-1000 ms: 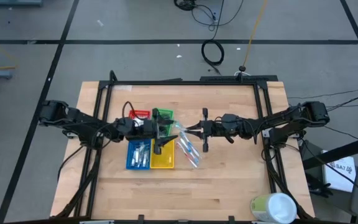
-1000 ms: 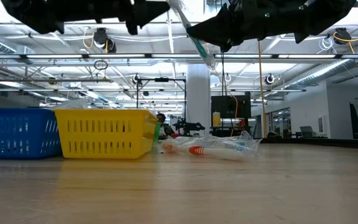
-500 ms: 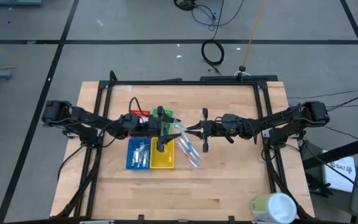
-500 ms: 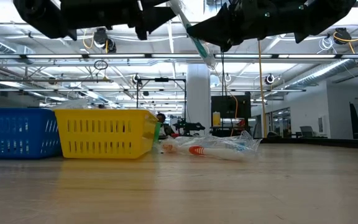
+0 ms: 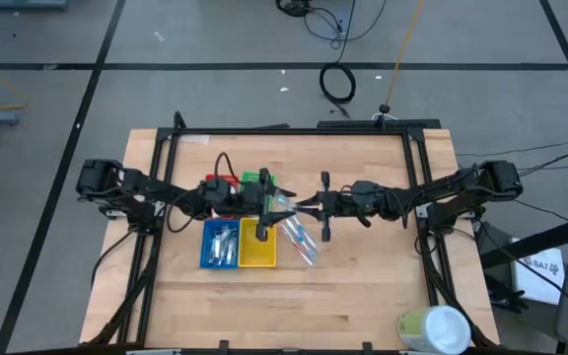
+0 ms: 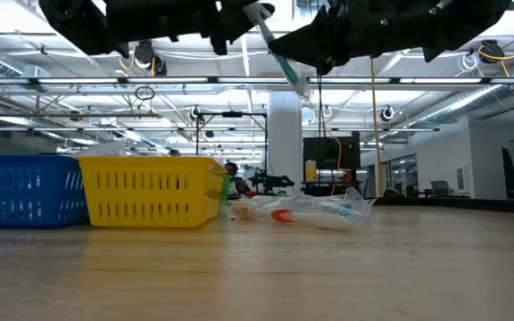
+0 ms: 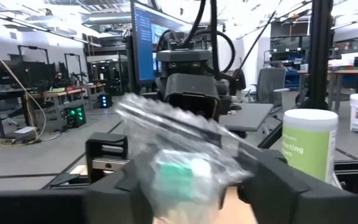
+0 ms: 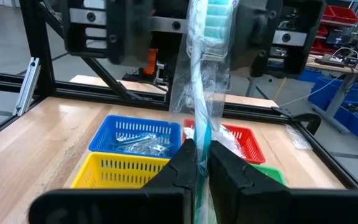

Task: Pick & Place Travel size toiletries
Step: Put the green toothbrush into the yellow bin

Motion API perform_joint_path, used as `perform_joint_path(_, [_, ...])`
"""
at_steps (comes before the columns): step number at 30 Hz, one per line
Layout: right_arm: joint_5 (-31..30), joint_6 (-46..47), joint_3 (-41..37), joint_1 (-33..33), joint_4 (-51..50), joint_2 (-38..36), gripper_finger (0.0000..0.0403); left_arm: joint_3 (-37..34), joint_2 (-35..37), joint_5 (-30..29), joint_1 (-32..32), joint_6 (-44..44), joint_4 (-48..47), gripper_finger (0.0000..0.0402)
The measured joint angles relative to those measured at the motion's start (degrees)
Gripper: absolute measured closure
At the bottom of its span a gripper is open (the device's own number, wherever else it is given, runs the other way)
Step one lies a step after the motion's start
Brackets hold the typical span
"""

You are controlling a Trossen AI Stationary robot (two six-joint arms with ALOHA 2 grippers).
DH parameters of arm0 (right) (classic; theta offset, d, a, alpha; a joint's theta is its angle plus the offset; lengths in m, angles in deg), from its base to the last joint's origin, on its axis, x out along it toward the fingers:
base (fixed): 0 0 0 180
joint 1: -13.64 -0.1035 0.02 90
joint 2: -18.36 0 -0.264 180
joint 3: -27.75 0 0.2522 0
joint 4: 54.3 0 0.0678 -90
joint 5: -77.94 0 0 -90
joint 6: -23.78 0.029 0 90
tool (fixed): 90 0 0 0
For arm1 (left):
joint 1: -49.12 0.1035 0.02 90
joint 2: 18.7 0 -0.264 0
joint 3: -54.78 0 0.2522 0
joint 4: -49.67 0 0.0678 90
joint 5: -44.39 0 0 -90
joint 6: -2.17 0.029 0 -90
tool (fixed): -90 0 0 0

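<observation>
A clear packet (image 5: 282,202) holding a teal toothbrush (image 8: 219,18) hangs in the air over the middle of the table, with my right gripper (image 8: 202,155) shut on it. My left gripper (image 7: 197,186) faces it from the table's left. Its fingers stand apart on either side of the packet's brush-head end (image 7: 185,168). A second clear packet (image 5: 302,245) with a red-handled item lies flat on the table beside the yellow basket (image 5: 257,248). The blue basket (image 5: 220,245) holds several small clear-wrapped items. My left gripper has the packet's brush-head end between its two fingers (image 7: 272,183); whether they touch the wrap cannot be told. My right gripper pinches the packet at the toothbrush's handle (image 8: 199,127) between its two fingers, which come level from the table's right. The packet is clear of the table and slanted, with one end hanging below the fingers (image 6: 298,85).
Red (image 5: 221,181) and green (image 5: 260,179) baskets stand just beyond the blue and yellow ones. A large pale green and white cylinder (image 5: 432,330) sits at the near right corner. A black frame (image 5: 417,148) borders the table. Bare wood lies near and right of the baskets.
My left gripper has gone toward the table's right edge, up to the packet that my right gripper holds still. The packet has stayed in place.
</observation>
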Motion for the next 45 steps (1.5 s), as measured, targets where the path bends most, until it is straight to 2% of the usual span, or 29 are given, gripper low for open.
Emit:
perform_joint_path(8, [-0.07, -0.01, 0.0, -0.01, -0.81, 0.0, 0.0386, 0.0, 0.0, -0.19, 0.78, -0.33, -1.12, 0.0344])
perform_joint_path(9, [-0.01, 0.3, 0.0, -0.01, -0.97, 0.0, 0.038, 0.0, 0.02, -0.17, 0.88, -0.4, -1.45, 0.0353])
perform_joint_path(13, [-0.14, 0.48, 0.0, -0.01, -1.63, -0.03, 0.034, 0.0, 2.16, -0.3, 1.03, -2.24, -6.18, 0.0353])
perform_joint_path(20, [-0.8, 0.46, 0.04, 0.01, -5.88, -0.95, 0.0283, -0.02, 15.28, -5.74, -0.03, -4.5, -30.31, 0.0353])
perform_joint_path(26, [-3.5, 0.5, 0.04, 0.03, -8.79, -3.3, 0.0261, 0.0, 26.27, -6.44, -2.44, -16.53, -52.67, 0.0353])
perform_joint_path(30, [-3.48, 0.5, 0.02, 0.03, -9.48, -3.85, 0.0258, -0.21, 28.89, -9.1, -5.69, -22.37, -61.95, 0.0353])
perform_joint_path(33, [-3.48, 0.5, 0.02, 0.03, -9.58, -3.85, 0.026, -2.61, 28.61, -11.25, -7.96, -26.25, -62.06, 0.0353])
perform_joint_path(38, [-3.48, 0.5, 0.02, 0.03, -9.36, -3.85, 0.0263, -7.84, 24.0, -11.43, -8.79, -30.37, -53.61, 0.0353])
perform_joint_path(41, [-3.47, 0.5, 0.02, 0.03, -9.21, -3.85, 0.0263, -9.12, 21.57, -11.43, -8.65, -32.01, -48.87, 0.0353])
perform_joint_path(45, [-3.32, 0.5, 0.02, 0.03, -9.23, -3.85, 0.0265, -9.32, 18.25, -9.42, -8.57, -33.61, -47.54, 0.0353])
